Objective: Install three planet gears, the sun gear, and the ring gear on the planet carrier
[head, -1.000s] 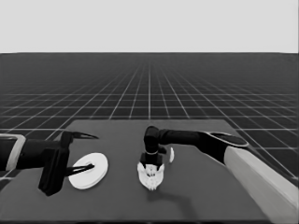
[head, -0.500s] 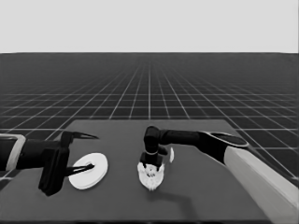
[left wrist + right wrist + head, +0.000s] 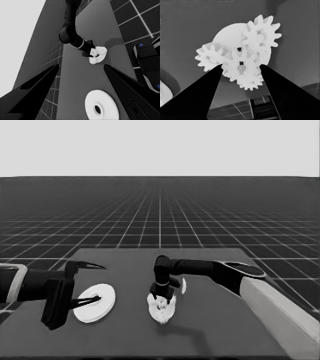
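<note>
Your right claw [image 3: 162, 301] stood over the smaller round part [image 3: 161, 309] near the middle of the table [image 3: 210, 330], its arm reaching in from 3 o'clock. In the right wrist view its two fingers [image 3: 197, 95] flanked a toothed gear [image 3: 241, 66] at the part's centre, touching its teeth on either side, so the claw was narrowed around that gear. Three more gears sat on the smaller round part [image 3: 227, 35] around it: one [image 3: 210, 58] at 9 o'clock, one [image 3: 261, 36] at 1 o'clock and one [image 3: 250, 83] at 6 o'clock, largely hidden. A thin white piece [image 3: 183, 286] lay just beside the stack at 2 o'clock. Your left claw [image 3: 85, 282] waited wide open over the table's left end, with the larger round part [image 3: 95, 303] lying flat beneath its fingers, unheld.
</note>
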Controlling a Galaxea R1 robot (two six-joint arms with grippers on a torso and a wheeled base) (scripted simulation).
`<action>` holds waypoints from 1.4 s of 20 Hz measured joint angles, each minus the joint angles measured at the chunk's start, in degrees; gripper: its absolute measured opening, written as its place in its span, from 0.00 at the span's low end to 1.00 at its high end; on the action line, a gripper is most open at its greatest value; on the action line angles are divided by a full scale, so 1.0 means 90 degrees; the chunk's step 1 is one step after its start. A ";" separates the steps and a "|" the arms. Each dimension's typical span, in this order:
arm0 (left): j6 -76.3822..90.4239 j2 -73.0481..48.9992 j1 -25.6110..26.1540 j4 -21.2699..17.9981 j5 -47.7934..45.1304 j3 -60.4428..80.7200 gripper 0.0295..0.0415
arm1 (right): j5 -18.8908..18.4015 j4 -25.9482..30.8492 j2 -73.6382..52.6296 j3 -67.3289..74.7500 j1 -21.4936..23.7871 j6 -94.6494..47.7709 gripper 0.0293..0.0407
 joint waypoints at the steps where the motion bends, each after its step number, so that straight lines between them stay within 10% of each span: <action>1: 0.0000 0.0000 0.0000 0.0000 0.0000 0.0000 0.75 | 0.0000 0.0000 0.0000 0.0000 0.0000 0.0067 0.14; 28: 0.0000 0.0000 0.0000 0.0000 0.0000 0.0000 0.75 | -0.0001 0.0001 -0.0002 -0.0001 -0.0007 0.1867 0.14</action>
